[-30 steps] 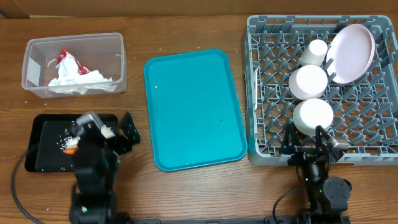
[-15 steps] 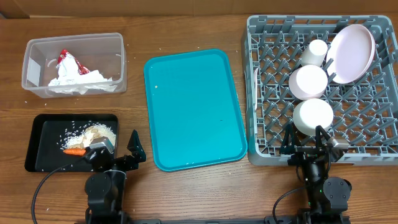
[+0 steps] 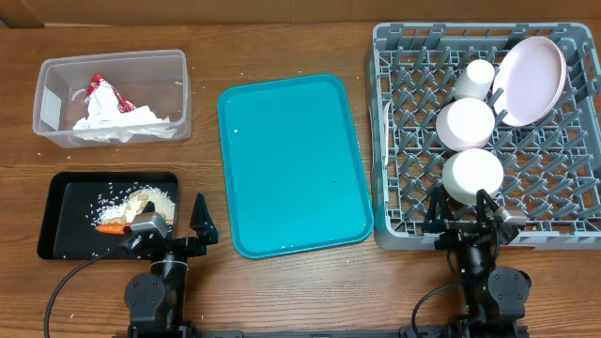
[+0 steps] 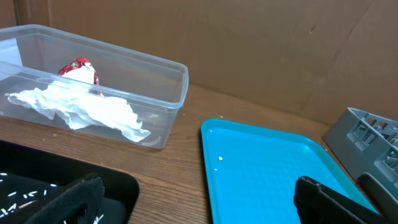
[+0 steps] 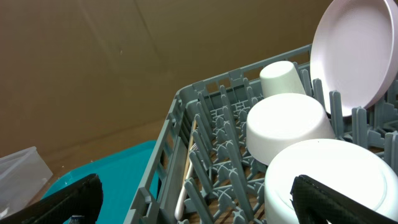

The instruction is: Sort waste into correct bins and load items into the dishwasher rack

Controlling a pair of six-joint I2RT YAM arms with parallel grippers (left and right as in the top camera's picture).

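Wooden table (image 3: 282, 291) held both claws released, empty: black tray (image 3: 61, 225) just left of left gripper (image 3: 171, 225), rack (image 3: 563, 202) before right gripper (image 3: 460, 218).

Left fingers (image 3: 200, 219) pulled back off black tray (image 3: 61, 230).

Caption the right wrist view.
Grey dishwasher rack holding two bowls, a cup, a leaning plate and a fork, right gripper open.

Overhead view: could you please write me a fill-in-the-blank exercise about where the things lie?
1. The orange carrot lies in the tray whose colour is ____.
2. The clear tub holds white napkins and a ____ wrapper.
3. The grey rack holds one plate, one cup and ____ bowls.
Missing words: black; red; two.
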